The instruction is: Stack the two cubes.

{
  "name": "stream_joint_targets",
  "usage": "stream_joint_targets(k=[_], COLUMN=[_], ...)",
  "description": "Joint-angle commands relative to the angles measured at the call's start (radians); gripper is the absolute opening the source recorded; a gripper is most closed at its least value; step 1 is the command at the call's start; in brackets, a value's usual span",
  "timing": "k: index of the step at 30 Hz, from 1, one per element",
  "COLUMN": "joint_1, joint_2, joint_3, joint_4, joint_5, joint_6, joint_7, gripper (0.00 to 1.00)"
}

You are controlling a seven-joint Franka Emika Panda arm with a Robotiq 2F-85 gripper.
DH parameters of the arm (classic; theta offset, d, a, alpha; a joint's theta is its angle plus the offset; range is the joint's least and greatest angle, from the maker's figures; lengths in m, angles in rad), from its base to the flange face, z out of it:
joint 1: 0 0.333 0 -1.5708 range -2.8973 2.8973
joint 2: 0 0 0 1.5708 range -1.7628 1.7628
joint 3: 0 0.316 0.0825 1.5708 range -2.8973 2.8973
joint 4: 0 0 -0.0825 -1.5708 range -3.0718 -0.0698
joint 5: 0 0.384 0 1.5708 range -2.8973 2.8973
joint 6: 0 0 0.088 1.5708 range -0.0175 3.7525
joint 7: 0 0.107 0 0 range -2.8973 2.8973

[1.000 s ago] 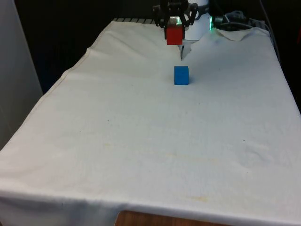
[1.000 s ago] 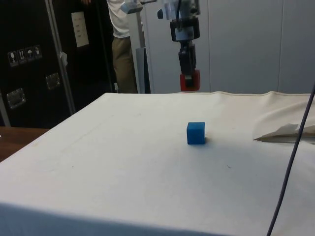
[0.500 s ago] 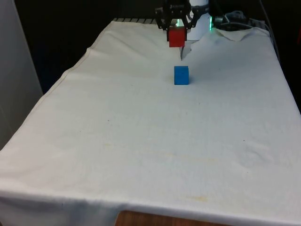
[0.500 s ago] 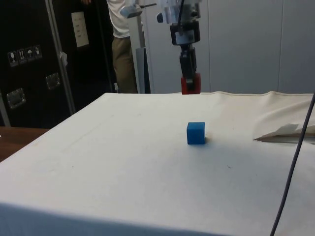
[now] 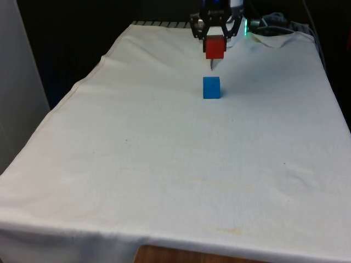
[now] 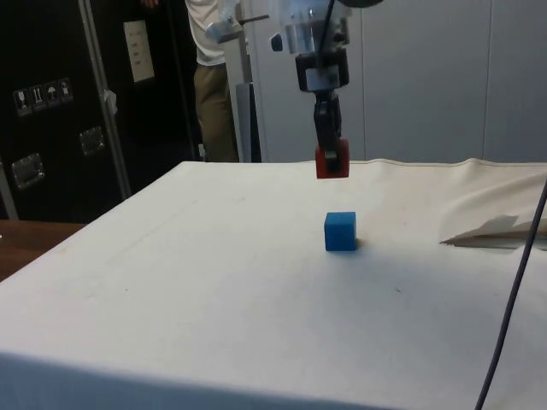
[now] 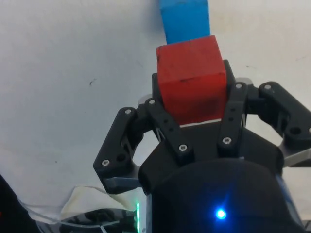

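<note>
My gripper (image 5: pixel 214 46) (image 6: pixel 331 159) (image 7: pixel 192 80) is shut on the red cube (image 5: pixel 215 47) (image 6: pixel 332 161) (image 7: pixel 191 77) and holds it in the air. The blue cube (image 5: pixel 211 87) (image 6: pixel 339 231) (image 7: pixel 184 19) rests on the white cloth, almost directly below the red cube. In the side view a clear gap separates the two cubes. In the wrist view the blue cube shows just beyond the red one's edge.
A rumpled fold of cloth (image 6: pixel 496 226) (image 5: pixel 274 38) lies at the robot's end of the table, with a dark cable (image 6: pixel 504 316) hanging across the side view. A person (image 6: pixel 209 77) stands behind the table.
The gripper has carried the red cube towards the front view's right and downward, bringing it closer to the blue cube. The blue cube has not moved.
</note>
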Motion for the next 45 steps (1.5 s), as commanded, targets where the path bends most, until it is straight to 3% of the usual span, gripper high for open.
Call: stream_joint_targets(k=[1, 4, 5, 7, 14, 15, 16, 22, 23, 24, 29, 32, 36, 45], joint_1=[0.003, 0.004, 0.0, 0.004, 0.005, 0.0, 0.005, 0.004, 0.0, 0.004, 0.001, -0.001, -0.003, -0.008], joint_2=[0.006, 0.018, 0.015, 0.032, 0.072, 0.069, 0.08, 0.135, 0.137, 0.141, 0.163, 0.165, 0.193, 0.207], joint_3=[0.002, 0.004, 0.003, 0.007, 0.01, 0.011, 0.01, 0.013, 0.011, 0.013, 0.013, 0.011, 0.009, 0.002], joint_4=[-0.011, -0.024, -0.018, -0.033, -0.05, -0.045, -0.052, -0.053, -0.05, -0.053, -0.05, -0.048, -0.047, -0.043], joint_5=[0.009, 0.014, 0.003, 0.021, 0.042, 0.022, 0.045, 0.083, 0.063, 0.087, 0.1, 0.079, 0.099, 0.084], joint_6=[0.032, 0.065, 0.047, 0.095, 0.162, 0.146, 0.171, 0.215, 0.208, 0.218, 0.227, 0.218, 0.238, 0.242], joint_7=[0.001, -0.001, 0.0, -0.004, -0.018, -0.006, -0.021, -0.052, -0.041, -0.056, -0.071, -0.056, -0.079, -0.069], gripper=[0.0, 0.0, 0.0, 0.0, 0.0, 0.0, 0.0, 0.0, 0.0, 0.0, 0.0, 0.0, 0.0, 0.0])
